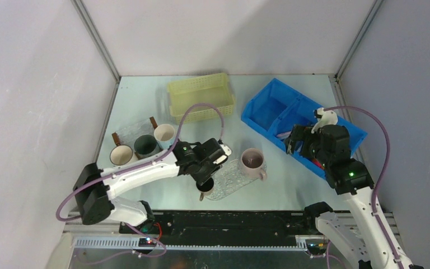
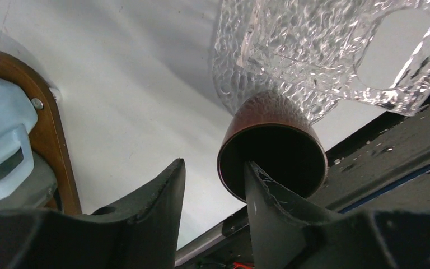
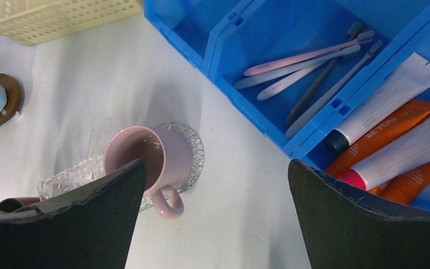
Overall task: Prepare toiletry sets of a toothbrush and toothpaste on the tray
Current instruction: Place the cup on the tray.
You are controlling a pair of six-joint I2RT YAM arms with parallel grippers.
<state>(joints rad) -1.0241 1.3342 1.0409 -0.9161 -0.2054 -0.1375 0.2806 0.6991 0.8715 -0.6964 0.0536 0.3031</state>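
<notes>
A clear glass tray [image 1: 229, 180] lies near the table's front edge. A pink mug [image 1: 252, 162] stands on its right end and a brown mug [image 1: 205, 188] at its near-left end. In the left wrist view my left gripper [image 2: 214, 162] is open. One finger reaches into the brown mug [image 2: 271, 145] and the other stays clear outside its rim. Several toothbrushes [image 3: 308, 61] and orange and white toothpaste tubes [image 3: 392, 129] lie in the blue bin [image 3: 241, 45]. My right gripper [image 3: 215, 162] hangs wide open and empty above the blue bin.
A yellow perforated basket [image 1: 200, 96] stands at the back. A wooden-handled stand with three mugs [image 1: 140, 144] sits at the left. The blue bin [image 1: 269, 106] fills the right side. A black rail [image 2: 392, 162] runs along the near edge.
</notes>
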